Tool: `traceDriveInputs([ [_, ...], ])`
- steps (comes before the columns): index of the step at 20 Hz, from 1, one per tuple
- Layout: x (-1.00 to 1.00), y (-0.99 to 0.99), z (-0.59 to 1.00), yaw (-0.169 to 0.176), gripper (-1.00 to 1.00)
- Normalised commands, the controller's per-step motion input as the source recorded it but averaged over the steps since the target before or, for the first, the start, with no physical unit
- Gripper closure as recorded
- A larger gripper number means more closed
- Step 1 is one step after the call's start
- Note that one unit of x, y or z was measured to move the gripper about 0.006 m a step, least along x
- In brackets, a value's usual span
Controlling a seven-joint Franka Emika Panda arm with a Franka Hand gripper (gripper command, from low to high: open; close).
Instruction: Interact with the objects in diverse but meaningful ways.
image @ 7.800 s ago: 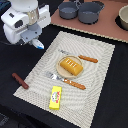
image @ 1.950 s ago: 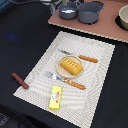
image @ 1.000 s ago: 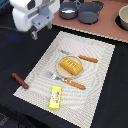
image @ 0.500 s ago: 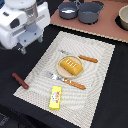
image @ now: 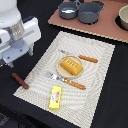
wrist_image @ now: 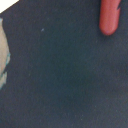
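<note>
My gripper (image: 20, 57) hangs over the dark table at the exterior view's left, beside the striped placemat (image: 100, 75). Its two fingers stand wide apart with nothing between them. The brown sausage-like stick (image: 20, 80) lies on the dark table just below the gripper, and the wrist view shows it as a reddish stick (wrist_image: 109, 17). An orange-yellow ridged bread block (image: 70, 65) sits on a small plate in the middle of the mat. A yellow flat packet (image: 55, 97) lies at the mat's near edge. Two grey-blue pots (image: 90, 12) stand at the back.
A fork (image: 67, 81) and a knife (image: 87, 59), both orange-handled, flank the plate. The pots rest on a pinkish-brown board (image: 107, 30), with a pale beige bowl (image: 123, 17) at its right end. A pale mat edge (wrist_image: 3, 50) shows in the wrist view.
The arm has swung down and to the exterior view's left, closer to the brown stick. None of the objects has moved.
</note>
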Motion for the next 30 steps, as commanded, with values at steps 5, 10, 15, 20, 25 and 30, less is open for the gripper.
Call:
traceDriveInputs([
  [5,0.46,-0.37,-0.03,-0.029,-1.00],
  [10,0.30,-0.35,-0.21,-0.003,-1.00],
  [15,0.02,-0.32,-0.30,-0.004,-1.00],
  [20,-0.06,-0.20,-0.27,-0.008,-1.00],
  [25,-0.12,-0.24,-0.16,-0.026,1.00],
  [30,-0.17,-0.13,-0.08,-0.027,1.00],
])
